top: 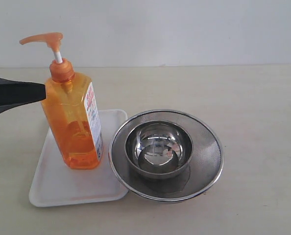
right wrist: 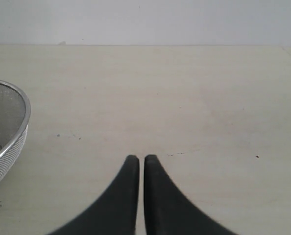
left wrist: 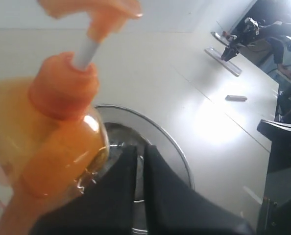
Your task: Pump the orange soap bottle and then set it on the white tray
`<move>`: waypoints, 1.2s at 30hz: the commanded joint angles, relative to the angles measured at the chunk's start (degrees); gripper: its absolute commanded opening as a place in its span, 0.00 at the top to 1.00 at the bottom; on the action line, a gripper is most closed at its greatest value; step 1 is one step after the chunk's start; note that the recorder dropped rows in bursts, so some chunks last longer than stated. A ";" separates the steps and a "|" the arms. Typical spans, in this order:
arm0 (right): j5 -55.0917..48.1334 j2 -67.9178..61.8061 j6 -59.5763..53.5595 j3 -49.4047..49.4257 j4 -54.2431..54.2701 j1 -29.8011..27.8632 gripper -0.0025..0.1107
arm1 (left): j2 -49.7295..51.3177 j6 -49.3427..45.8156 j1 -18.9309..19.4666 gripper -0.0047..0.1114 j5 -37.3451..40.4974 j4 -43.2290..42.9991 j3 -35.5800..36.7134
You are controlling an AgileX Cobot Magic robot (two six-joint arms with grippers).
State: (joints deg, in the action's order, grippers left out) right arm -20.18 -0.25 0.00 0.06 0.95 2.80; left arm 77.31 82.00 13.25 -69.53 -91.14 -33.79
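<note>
Well. Exterior: orange soap bottle (top: 74,127) upright on white tray (top: 52,188), left of frame; left gripper (top: 40,92) pinched together beside its shoulder. Left wrist: holds nothing. Right wrist: right gripper (right wrist: 140,159) closed, empty. Bottle looks slick; I'd clamp mid-body.

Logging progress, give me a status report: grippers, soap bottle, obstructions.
Both shut: left gripper beside orange soap bottle, right gripper empty. Bottle upright on white tray, strainer alongside.

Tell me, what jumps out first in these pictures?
The tall orange soap bottle stands upright on the white tray at the left. Right beside the tray sits a shiny steel strainer with a bowl inside. The black left gripper pokes in from the left, shut, next to the bottle's shoulder.
</note>
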 commanded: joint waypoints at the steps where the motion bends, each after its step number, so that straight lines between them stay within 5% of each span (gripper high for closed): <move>1: 0.64 0.25 0.00 -0.06 -0.12 -0.33 0.97 | -10.18 -0.96 0.19 0.92 -0.43 5.11 6.14; 8: 0.64 0.25 0.00 -0.06 -0.12 -0.33 0.97 | -27.73 -1.26 0.19 0.92 -0.43 14.00 14.02; 16: 0.64 0.25 0.00 -0.06 -0.12 -0.33 0.97 | -42.06 1.81 0.19 0.92 -0.43 11.00 16.20; 36: 0.14 0.25 0.00 -0.06 -0.12 -0.33 0.97 | -48.38 1.70 -1.22 0.92 -0.43 10.45 16.29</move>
State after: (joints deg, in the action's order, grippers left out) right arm -20.18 -0.25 0.00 0.06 0.95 2.80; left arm 30.70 83.23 13.05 -69.84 -80.31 -17.81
